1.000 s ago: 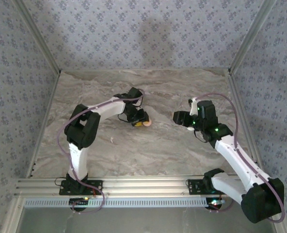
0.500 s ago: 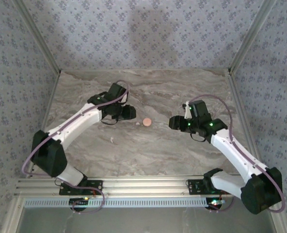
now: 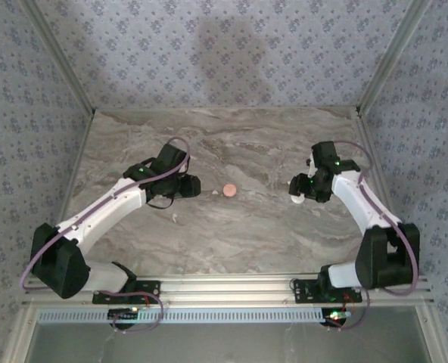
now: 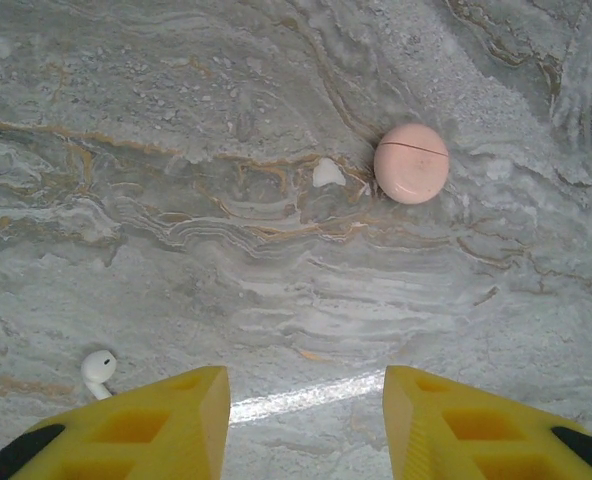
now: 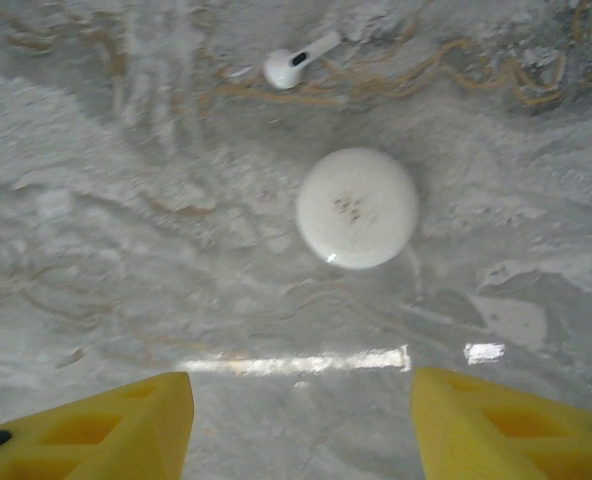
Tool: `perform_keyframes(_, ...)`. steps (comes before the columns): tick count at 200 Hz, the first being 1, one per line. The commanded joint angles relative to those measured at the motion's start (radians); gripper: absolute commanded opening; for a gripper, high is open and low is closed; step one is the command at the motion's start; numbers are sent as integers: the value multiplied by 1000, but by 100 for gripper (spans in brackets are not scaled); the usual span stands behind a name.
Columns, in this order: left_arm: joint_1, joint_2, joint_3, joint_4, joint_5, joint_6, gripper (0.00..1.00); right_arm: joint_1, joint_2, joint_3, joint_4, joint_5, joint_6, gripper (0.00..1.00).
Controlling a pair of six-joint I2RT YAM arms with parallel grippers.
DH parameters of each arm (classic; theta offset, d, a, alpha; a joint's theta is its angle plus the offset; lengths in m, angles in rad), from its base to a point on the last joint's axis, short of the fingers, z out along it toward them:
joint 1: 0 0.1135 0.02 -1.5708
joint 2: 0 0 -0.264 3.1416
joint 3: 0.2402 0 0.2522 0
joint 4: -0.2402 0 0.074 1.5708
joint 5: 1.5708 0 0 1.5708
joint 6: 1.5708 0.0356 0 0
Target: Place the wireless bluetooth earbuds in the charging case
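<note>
**Your setup is a robot lab cell**

You're in a purpose-built test booth. A marble-look worktop [image 3: 231, 234] is boxed in by wallpapered panels [image 3: 231, 60] on aluminium posts [image 3: 58, 57]. Left arm [image 3: 107, 210] and right arm [image 3: 364, 208] are bolted to a front rail [image 3: 231, 286].

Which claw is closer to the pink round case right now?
Left. The left claw sits close beside the pink case; the right claw is farther off on the other side, by the white case.

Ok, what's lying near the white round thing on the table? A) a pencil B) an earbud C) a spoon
B: a white earbud lies a little beyond the white puck, not touching it.
</note>
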Motion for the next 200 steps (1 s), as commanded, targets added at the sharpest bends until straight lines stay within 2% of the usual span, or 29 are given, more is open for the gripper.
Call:
perform_keyframes(1,7,-22,-8,36,-29,-13,44,-38,84,56,-45,-15,-89,60)
perform_keyframes(112,40,45,31,23,3,13,44,-32,398,261,-62,54,-129,66)
perform_keyframes(200,56,38,11,28,-33,-32,44,-2,511,339,-185,90,-163,65)
